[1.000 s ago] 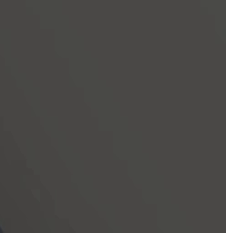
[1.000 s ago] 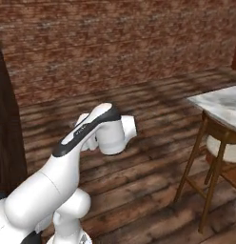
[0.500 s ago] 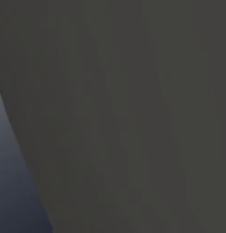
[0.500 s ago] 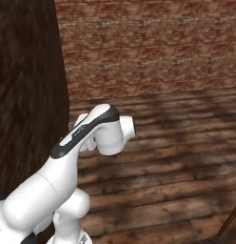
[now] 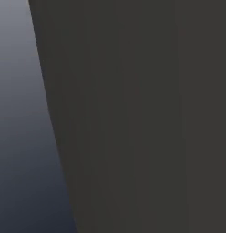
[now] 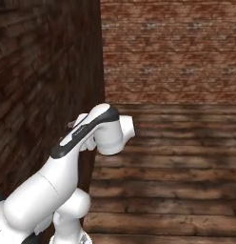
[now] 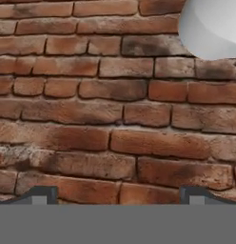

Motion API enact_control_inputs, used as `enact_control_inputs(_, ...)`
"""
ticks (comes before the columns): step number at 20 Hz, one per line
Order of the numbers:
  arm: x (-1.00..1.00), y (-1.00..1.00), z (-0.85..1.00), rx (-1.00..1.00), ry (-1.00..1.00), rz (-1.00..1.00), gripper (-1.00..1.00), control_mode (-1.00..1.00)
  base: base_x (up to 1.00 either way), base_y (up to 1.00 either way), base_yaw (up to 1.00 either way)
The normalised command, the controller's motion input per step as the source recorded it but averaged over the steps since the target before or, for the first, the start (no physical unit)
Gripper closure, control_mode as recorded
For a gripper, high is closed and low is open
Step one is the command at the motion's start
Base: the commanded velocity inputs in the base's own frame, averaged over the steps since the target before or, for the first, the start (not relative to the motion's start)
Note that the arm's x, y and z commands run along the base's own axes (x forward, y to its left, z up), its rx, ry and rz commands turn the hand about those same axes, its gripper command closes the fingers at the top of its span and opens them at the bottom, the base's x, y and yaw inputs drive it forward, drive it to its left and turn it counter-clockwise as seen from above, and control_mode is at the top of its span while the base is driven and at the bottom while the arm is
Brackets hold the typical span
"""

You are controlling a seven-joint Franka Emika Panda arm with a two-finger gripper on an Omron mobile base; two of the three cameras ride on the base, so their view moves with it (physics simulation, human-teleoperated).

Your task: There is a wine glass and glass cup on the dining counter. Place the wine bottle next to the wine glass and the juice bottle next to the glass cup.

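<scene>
My gripper [image 7: 117, 195] is open in the hand view. Its two dark fingertips [image 7: 40, 194] stand far apart with nothing between them, and they face a red-brown brick wall [image 7: 105, 109] at close range. My white arm [image 6: 86, 143] is folded up near the base in the right base view. The wine glass, glass cup, wine bottle, juice bottle and dining counter are out of view.
A dark brick wall [image 6: 44, 76] runs close along the arm's left. A lighter brick wall [image 6: 172, 47] closes the far end, above a wooden plank floor [image 6: 167, 190]. In the left base view, a flat dark grey surface [image 5: 142, 113] sits very near, with a blue-grey strip [image 5: 19, 136] at its left.
The whole picture has swung as the base turned. The stool and marble corner left the right base view on the right, and the dark wall grew from the left. The arm's pose is unchanged.
</scene>
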Motion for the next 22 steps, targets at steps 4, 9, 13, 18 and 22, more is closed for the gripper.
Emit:
enact_control_inputs(4,0.00,0.00,0.00,0.00,0.00,0.00,-1.00,1.00,0.98,0.06,0.25)
enact_control_inputs(9,0.00,0.00,0.00,0.00,0.00,0.00,-1.00,1.00,1.00,-0.31,0.01)
enact_control_inputs(13,0.00,0.00,0.00,0.00,0.00,0.00,-1.00,1.00,1.00,-0.51,0.00)
enact_control_inputs(18,0.00,0.00,0.00,0.00,0.00,0.00,-1.00,1.00,1.00,-0.66,0.00)
enact_control_inputs(22,0.00,0.00,0.00,0.00,0.00,0.00,-1.00,1.00,1.00,-0.79,-0.12)
